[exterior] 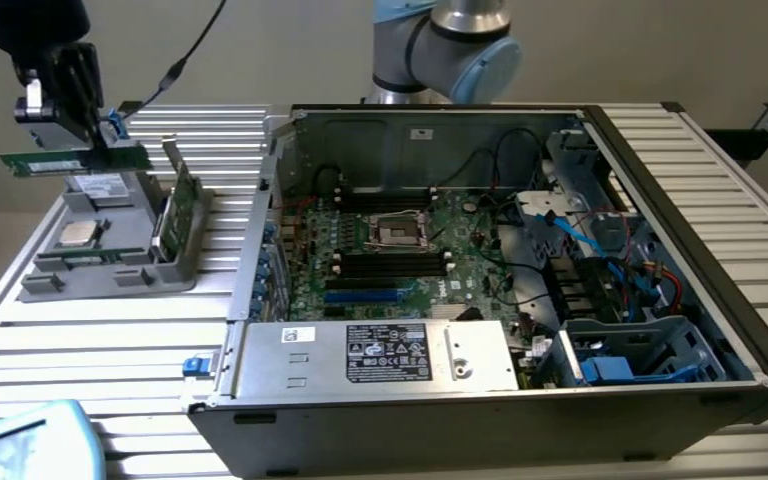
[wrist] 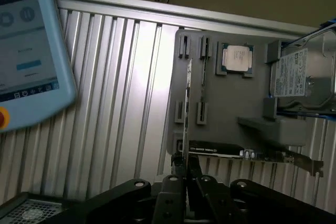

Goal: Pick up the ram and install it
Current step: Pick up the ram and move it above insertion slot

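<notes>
Above the grey tray (exterior: 104, 262), at the exterior view's left: gripper (exterior: 91, 145) clenched on the ram (exterior: 44, 162). The stick is held level, its long side roughly horizontal, and most of its length juts out to one side of the fingers. It is well apart from the open computer case (exterior: 704, 180) and the black memory slots (exterior: 391, 265) on the board inside.

Handling, as judged: light, thin and stiff, but brittle under bending, with exposed chips and edge contacts. It is best pinched across the flat faces near the middle of its length; the hold here looks off-centre, so it may tip.

Exterior view gives the ram's broad green face, its height over the tray and the route to the case. An upright green card (exterior: 177, 215) and a processor chip (exterior: 80, 235) sit in the tray.

Wrist view gives the ram (wrist: 186, 108) edge-on, a thin line running out from the gripper (wrist: 185, 169), with the fingers closed on both faces. Beneath are the tray (wrist: 226, 108), the chip (wrist: 237, 59), a hard drive (wrist: 302, 72) and a teach pendant (wrist: 26, 51). Whether the stick is quite square in the fingers is hard to judge.
</notes>
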Action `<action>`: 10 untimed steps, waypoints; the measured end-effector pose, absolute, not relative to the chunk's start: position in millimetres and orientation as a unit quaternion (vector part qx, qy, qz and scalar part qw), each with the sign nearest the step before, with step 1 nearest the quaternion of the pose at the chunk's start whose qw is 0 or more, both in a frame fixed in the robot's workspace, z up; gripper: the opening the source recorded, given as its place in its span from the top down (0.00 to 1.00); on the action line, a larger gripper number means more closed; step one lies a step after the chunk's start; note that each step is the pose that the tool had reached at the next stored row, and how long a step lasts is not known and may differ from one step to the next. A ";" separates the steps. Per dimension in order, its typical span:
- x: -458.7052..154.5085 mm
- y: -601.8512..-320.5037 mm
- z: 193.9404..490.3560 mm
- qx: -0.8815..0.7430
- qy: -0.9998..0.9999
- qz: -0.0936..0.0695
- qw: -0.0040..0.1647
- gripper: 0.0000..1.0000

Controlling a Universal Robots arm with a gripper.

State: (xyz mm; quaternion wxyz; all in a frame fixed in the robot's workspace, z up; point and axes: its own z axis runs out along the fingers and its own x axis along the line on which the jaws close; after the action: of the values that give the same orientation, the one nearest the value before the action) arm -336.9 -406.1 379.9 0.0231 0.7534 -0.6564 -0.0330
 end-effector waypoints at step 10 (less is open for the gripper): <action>-296.0 -406.1 418.1 0.753 -0.656 -0.034 0.023 0.86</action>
State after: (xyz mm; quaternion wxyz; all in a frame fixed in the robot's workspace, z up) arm -296.0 -406.1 418.1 0.0230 0.7533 -0.6564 -0.0337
